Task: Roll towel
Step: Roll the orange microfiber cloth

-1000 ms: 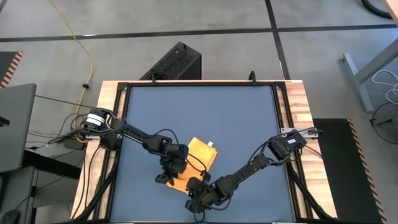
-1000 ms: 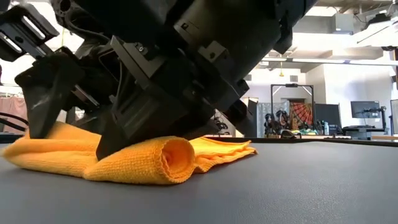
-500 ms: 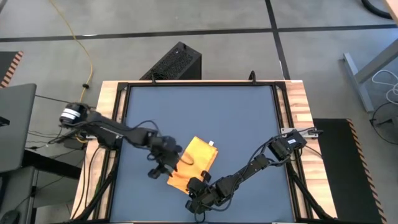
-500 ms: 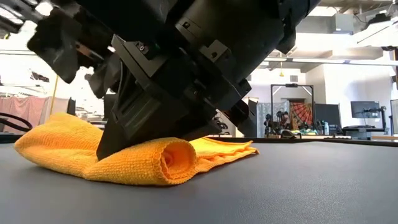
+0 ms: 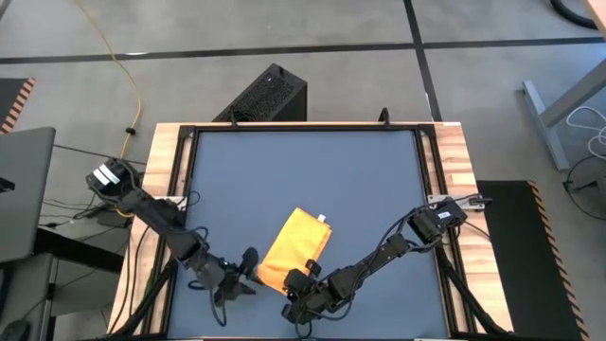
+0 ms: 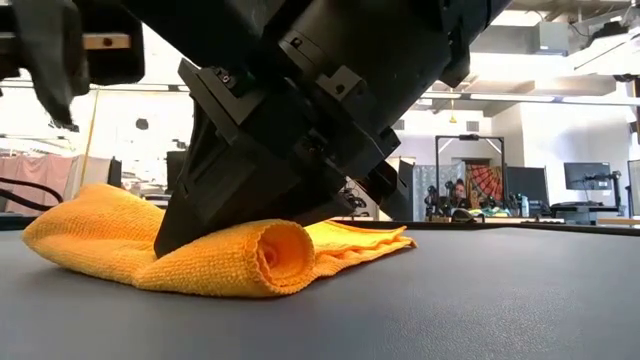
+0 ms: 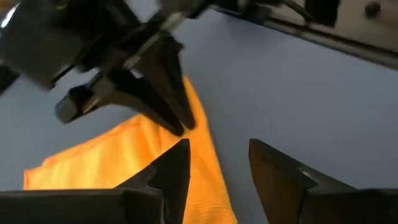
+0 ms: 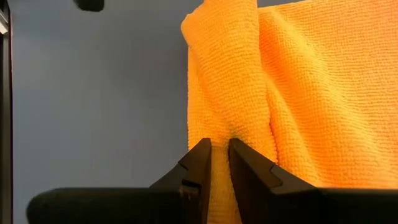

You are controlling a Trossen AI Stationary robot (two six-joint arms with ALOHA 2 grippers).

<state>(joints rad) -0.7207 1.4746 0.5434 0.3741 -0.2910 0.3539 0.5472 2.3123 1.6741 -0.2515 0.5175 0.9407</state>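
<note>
– What is the right gripper (image 8: 216, 163) doing?
– It pinches the rolled edge of the towel (image 5: 294, 248), fingers almost together.
– And the left gripper (image 7: 214, 163)?
– Its fingers are apart, holding nothing, just beside the towel on the table (image 5: 312, 170).

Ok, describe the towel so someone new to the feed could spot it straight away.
On the dark blue tabletop, look toward the near edge, a little left of centre. The towel lies there between the left gripper, open beside it, and the right gripper, pinching its rolled end. It is the only yellow-orange thing on the table, soft cloth with a tiny white tag.
</note>
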